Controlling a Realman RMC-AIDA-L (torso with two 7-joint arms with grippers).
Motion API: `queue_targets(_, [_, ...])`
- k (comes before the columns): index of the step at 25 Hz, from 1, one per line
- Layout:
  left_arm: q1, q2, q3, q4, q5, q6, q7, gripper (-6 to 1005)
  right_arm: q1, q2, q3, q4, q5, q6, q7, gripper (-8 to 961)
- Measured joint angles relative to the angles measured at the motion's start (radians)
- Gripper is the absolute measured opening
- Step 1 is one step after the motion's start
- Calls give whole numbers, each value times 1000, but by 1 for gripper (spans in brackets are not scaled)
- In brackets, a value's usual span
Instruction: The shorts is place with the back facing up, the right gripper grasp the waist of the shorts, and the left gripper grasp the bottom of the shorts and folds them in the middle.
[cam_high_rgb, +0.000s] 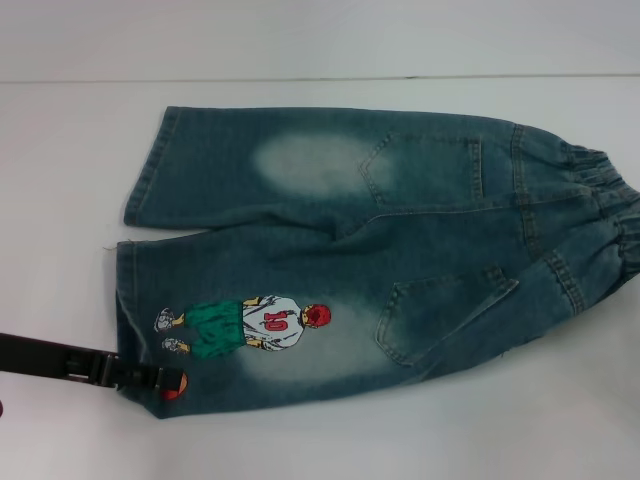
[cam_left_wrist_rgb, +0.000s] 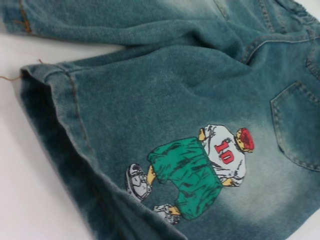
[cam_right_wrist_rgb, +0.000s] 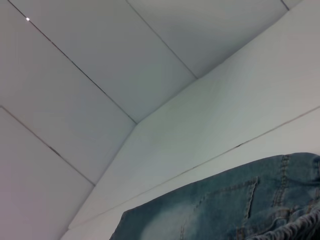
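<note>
Head view: the shorts (cam_high_rgb: 370, 250) lie partly on the white table (cam_high_rgb: 60, 150), back side up, legs toward the robot's left and the elastic waistband (cam_high_rgb: 610, 215) held up toward its right. Two back pockets show, one on the far half (cam_high_rgb: 425, 165) and one on the near half (cam_high_rgb: 435, 315). The basketball player print (cam_high_rgb: 245, 325) sits on the near leg, close to the hem. The left gripper (cam_high_rgb: 150, 380) comes in low from the left edge and reaches the near corner of that leg's hem; I cannot tell whether its jaws are apart or together, since the tips merge with the cloth edge. The right gripper does not show here.

Left wrist view: this view gives the most hem detail. The near leg's hem (cam_left_wrist_rgb: 65, 125) is seen up close, with a loose thread end at its corner (cam_left_wrist_rgb: 12, 77). The print (cam_left_wrist_rgb: 200, 170) reads "10" in red on a white shirt above green shorts. No fingers of the left gripper appear.

Right wrist view: mostly white table (cam_right_wrist_rgb: 210, 115) and wall panels (cam_right_wrist_rgb: 75, 75). The far back pocket (cam_right_wrist_rgb: 235, 200) and a bit of gathered waistband (cam_right_wrist_rgb: 295, 227) fill the picture's lower corner. No fingers of the right gripper appear, so its state cannot be told.
</note>
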Motion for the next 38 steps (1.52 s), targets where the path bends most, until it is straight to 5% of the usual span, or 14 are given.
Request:
queue_targets(5, [10, -7, 35, 18, 3, -17, 0, 748, -3, 0, 0, -1, 0, -7, 0, 145])
queue_targets(18, [12, -10, 57, 43, 2, 2, 2, 163, -9, 0, 2, -3, 0, -16, 0, 155])
queue_targets(29, [3, 1, 35, 50, -27, 3, 8, 46, -11, -1, 11, -4, 5, -26, 5, 163])
queue_targets(38, [-3, 49, -18, 9, -183, 0, 36, 47, -10, 5, 93, 7, 48, -43, 29, 170])
